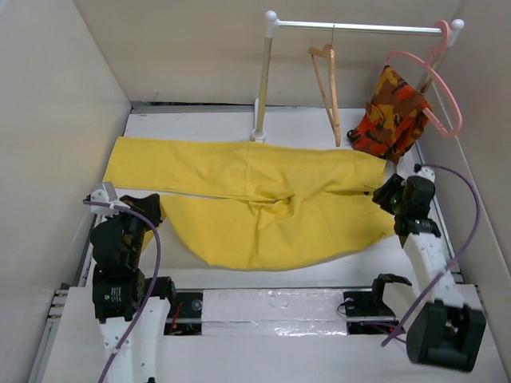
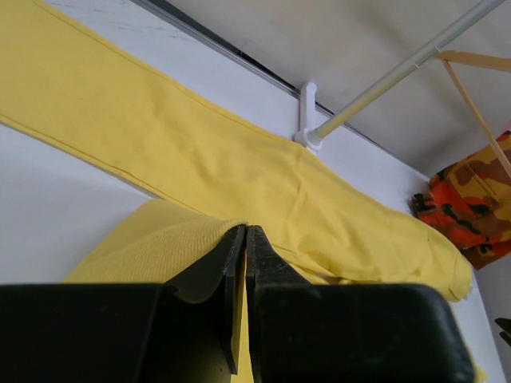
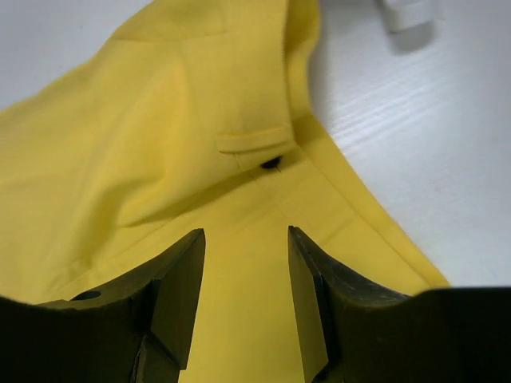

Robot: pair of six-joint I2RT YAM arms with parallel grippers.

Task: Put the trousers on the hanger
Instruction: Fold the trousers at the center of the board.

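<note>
The yellow trousers [image 1: 263, 199] lie spread on the white table, one leg stretched to the far left, the other folded toward the near left. My left gripper [image 1: 152, 207] is shut on the end of the near leg; in the left wrist view a thin strip of yellow cloth [image 2: 160, 247] shows between the closed jaws [image 2: 246, 230]. My right gripper [image 1: 385, 195] is open just above the waist [image 3: 239, 199], a little short of the dark button [image 3: 271, 163]. The tan wooden hanger [image 1: 327, 88] hangs from the rail, apart from both grippers; it also shows in the left wrist view [image 2: 477, 108].
A white rail [image 1: 359, 26] on a post [image 1: 262, 88] crosses the back. A pink plastic hanger [image 1: 437, 88] hangs at its right end with a camouflage garment [image 1: 395, 112]. White walls close in the left, back and right.
</note>
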